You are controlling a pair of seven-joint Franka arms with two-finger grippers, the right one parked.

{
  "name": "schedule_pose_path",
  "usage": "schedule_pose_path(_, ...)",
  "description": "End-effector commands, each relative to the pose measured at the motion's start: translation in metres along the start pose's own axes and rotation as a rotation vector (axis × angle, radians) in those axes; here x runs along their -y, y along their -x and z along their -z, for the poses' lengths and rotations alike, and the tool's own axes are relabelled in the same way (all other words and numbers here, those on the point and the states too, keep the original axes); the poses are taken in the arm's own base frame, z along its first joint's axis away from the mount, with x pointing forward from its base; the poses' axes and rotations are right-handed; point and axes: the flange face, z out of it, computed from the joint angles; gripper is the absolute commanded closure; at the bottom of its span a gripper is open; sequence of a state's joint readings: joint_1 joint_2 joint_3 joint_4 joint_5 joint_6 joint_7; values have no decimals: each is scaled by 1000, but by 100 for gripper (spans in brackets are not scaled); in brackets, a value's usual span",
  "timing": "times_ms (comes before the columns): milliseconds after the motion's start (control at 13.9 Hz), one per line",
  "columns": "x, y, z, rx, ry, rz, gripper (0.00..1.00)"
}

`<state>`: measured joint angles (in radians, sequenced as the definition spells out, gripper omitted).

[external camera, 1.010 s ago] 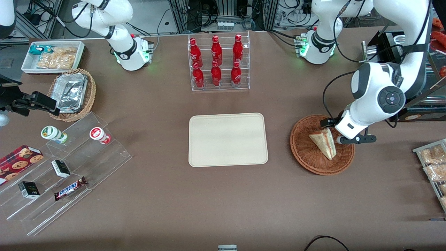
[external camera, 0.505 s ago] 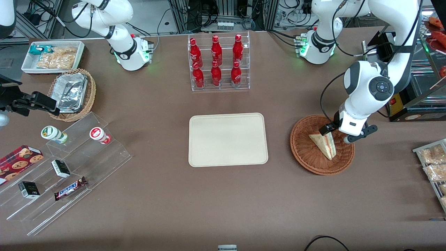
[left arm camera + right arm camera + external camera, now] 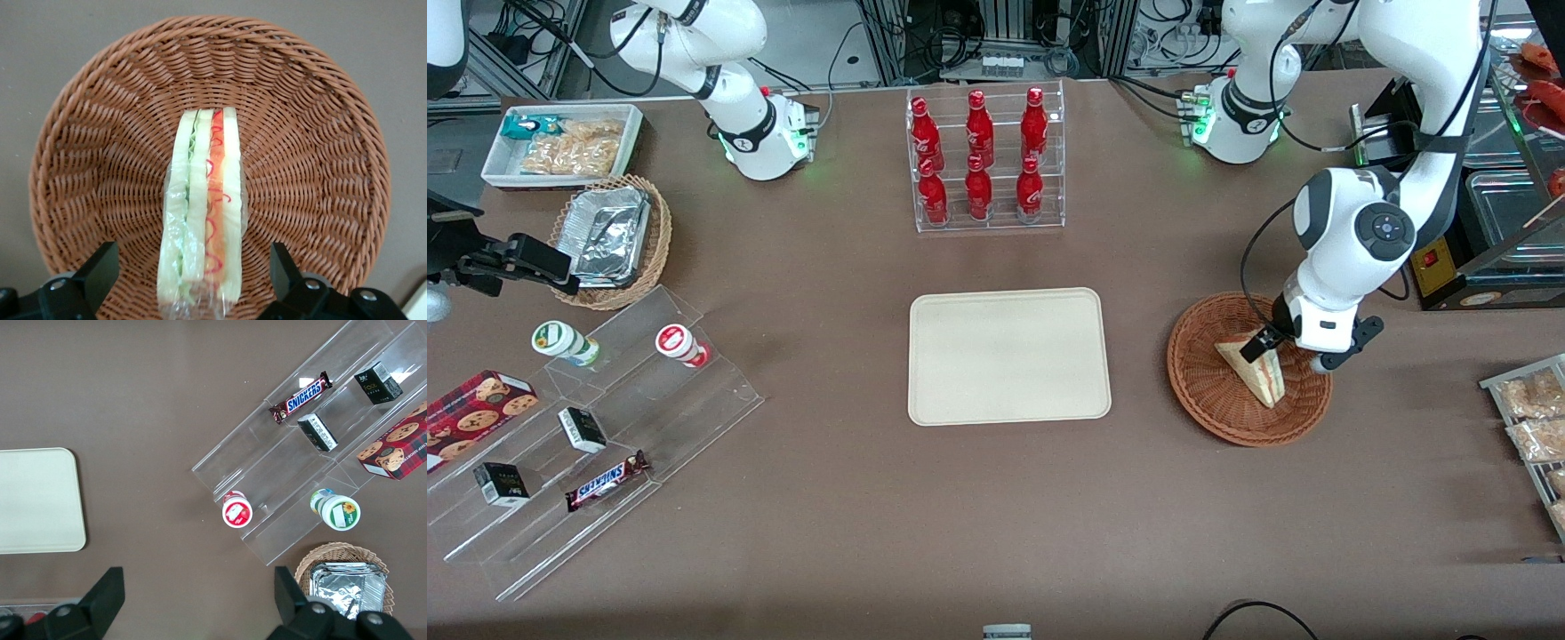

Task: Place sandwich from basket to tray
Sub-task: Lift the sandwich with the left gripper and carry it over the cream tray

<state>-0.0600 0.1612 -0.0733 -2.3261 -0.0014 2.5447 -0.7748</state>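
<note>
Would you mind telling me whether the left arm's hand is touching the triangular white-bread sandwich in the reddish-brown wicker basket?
Apart. The left wrist view shows the hand open, fingers astride the sandwich with basket weave visible between.

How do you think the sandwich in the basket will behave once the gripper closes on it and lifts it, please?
The sandwich looks soft: pale bread layers would probably squash under a firm squeeze. Its clear shiny wrap may be slippery. It stands on edge in the basket, so a nudge could tip it. The gripper hangs open, a finger on each side.

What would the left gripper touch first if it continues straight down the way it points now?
Most likely the sandwich in the basket: the open gripper straddles its cut edge, a finger on each side.
</note>
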Motion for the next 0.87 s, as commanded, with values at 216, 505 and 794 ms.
schedule_pose_path(216,-5,6,-25,17,-4,69,52)
schedule_pose_path(505,-11,6,-18,40,-29,50,94)
schedule_pose_path(794,-61,-7,33,148,-98,-264,92)
